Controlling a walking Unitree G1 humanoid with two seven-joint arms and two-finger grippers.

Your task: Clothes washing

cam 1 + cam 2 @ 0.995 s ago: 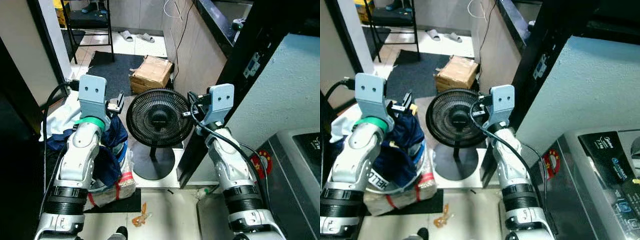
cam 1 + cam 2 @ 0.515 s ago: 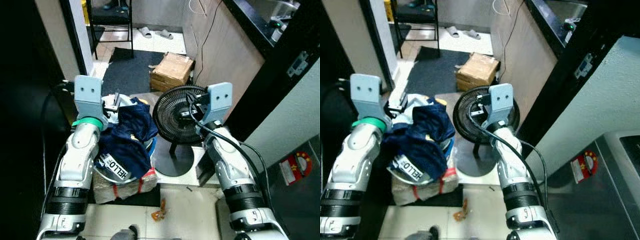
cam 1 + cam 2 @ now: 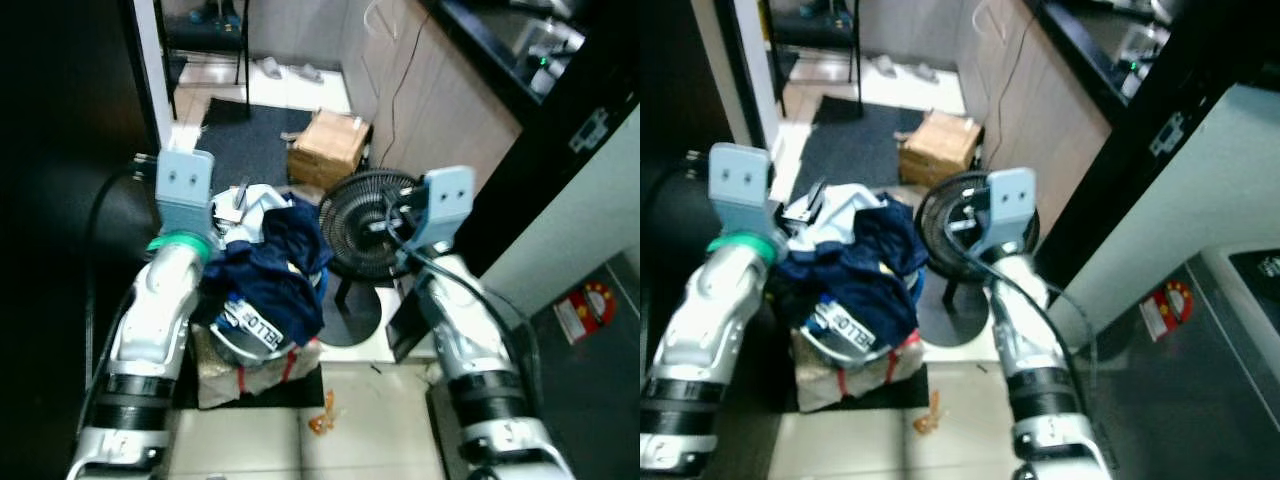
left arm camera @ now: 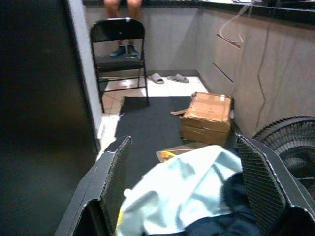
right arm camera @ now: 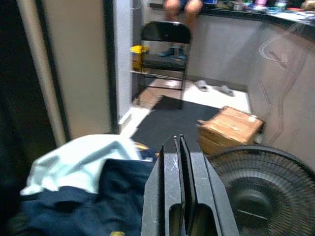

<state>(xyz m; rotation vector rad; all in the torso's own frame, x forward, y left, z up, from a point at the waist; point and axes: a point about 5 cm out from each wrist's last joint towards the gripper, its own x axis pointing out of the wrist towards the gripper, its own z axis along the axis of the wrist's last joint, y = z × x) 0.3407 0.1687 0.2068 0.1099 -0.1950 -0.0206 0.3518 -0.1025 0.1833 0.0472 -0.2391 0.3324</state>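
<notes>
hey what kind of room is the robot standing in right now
Probably a utility or laundry corner of a home, beside a kitchen. A pile of clothes sits heaped in a tub next to a standing fan, with a cardboard box and a folding chair beyond along a counter.

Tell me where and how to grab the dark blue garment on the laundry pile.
Judging by the head views, pinch the raised bunched fold at the top of the dark blue garment, coming down from above with the open left gripper, which hovers just over the pile. The fold stands proud, and the fan crowds the robot's right side.
</notes>
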